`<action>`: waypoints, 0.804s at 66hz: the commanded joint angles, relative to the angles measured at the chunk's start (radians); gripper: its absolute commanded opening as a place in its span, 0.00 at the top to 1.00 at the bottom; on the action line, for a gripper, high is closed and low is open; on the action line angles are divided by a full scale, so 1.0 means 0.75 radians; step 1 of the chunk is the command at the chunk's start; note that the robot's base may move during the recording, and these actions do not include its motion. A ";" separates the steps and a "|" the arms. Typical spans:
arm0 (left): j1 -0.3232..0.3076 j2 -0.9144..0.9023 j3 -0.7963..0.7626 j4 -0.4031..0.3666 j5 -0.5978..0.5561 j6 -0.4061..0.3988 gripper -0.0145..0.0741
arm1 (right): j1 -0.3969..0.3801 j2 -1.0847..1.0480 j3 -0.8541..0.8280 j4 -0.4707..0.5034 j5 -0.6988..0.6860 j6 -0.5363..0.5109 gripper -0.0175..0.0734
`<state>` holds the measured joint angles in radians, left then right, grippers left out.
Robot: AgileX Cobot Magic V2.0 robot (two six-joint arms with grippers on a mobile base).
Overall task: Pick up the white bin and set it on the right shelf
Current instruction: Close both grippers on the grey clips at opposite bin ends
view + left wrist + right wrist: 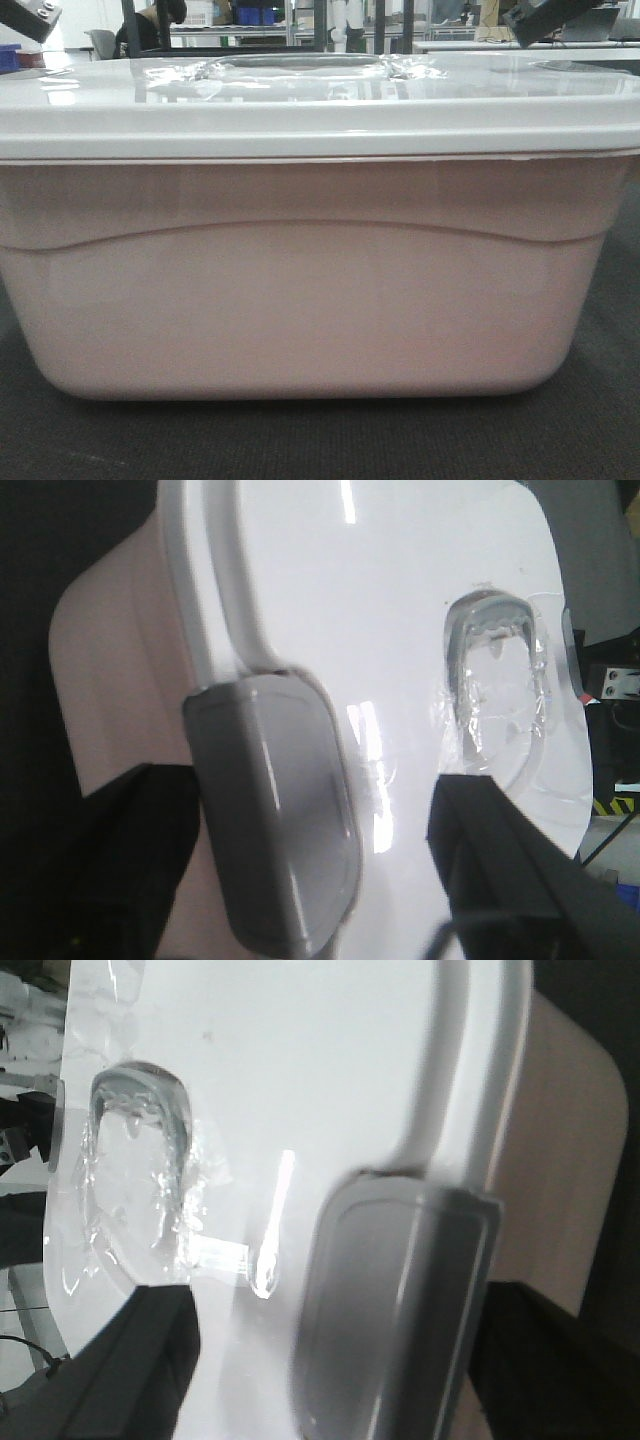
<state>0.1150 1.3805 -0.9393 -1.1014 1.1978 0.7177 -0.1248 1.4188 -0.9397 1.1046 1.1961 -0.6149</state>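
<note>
White bin (300, 310) matt plastic; lid (320, 110) glossy

The bin (300, 300) sits on a surface (320, 440), lid (320, 105) on top. The left pincer (320, 880) straddles the left latch (275, 810), and the right pincer (330, 1360) straddles the right latch (395, 1310). Shelving (250, 30) stands behind.

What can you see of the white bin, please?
The white bin is a large rectangular tote of smooth, pale pinkish plastic, with rounded lower corners and a curved moulded line along its side. Its glossy white lid is on, with a recessed handle under crinkled clear film and a grey latch at each end. It stands upright on a dark surface.
</note>
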 commanded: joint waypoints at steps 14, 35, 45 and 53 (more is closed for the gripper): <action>-0.013 -0.034 -0.029 -0.107 0.062 0.002 0.40 | 0.001 -0.049 -0.028 0.121 0.184 -0.019 0.11; -0.064 -0.009 -0.029 -0.101 0.057 0.002 0.40 | 0.001 -0.049 -0.028 0.123 0.184 -0.019 0.11; -0.076 0.025 -0.029 -0.105 0.036 0.002 0.40 | 0.001 -0.049 -0.028 0.123 0.184 -0.019 0.11; -0.076 0.030 -0.029 -0.109 0.036 0.002 0.40 | 0.001 -0.049 -0.028 0.123 0.178 -0.019 0.11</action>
<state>0.0642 1.4282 -0.9393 -1.1016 1.1912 0.7177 -0.1225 1.4188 -0.9397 1.1174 1.1948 -0.6149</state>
